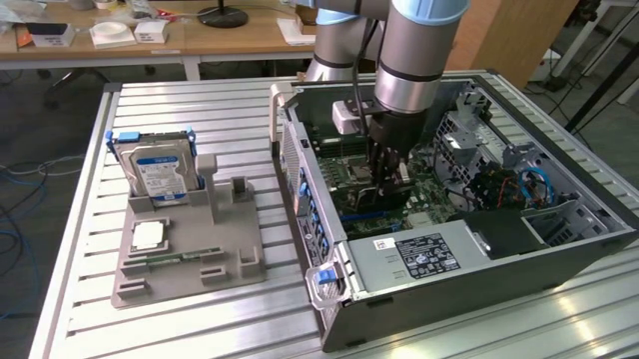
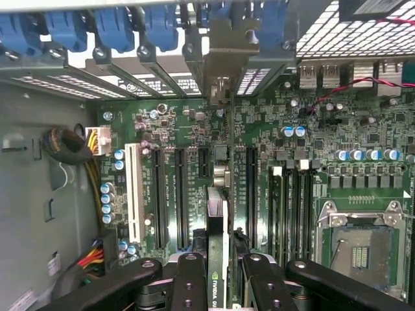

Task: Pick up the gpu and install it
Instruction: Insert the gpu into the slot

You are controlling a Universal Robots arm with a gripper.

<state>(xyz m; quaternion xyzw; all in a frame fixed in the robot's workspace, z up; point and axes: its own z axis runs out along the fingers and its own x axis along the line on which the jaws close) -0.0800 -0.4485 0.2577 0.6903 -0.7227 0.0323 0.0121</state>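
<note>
We see the arm reaching down from the top centre of the exterior view into an open computer case (image 1: 559, 247) that lies on its side on a slatted metal table (image 1: 200, 321). The gripper (image 1: 384, 185) hangs low over the motherboard (image 1: 424, 206), near the middle of the case.

In the wrist view the gripper (image 2: 217, 275) is partly closed, its two black fingers (image 2: 189, 282) standing close on either side of the gpu (image 2: 217, 259). The card stands on edge between them, so we see it as a thin strip: a green board edge against a black face with a small green logo. The fingers clamp it on both flat faces, and the jaws are only as far apart as the card is thick. From the fingers the card runs toward the metal end bracket (image 2: 220, 58) at the case's back wall, in line with the long black expansion slots (image 2: 178, 194). We cannot tell whether its lower edge is touching a slot or just above it.

At the exterior view's left, well apart from the case, a grey fixture (image 1: 185, 250) sits on the table. A hard drive (image 1: 155, 168) with a blue-and-white label stands upright in it, and a small green memory stick (image 1: 179, 259) stands on its long edge near its front.
</note>
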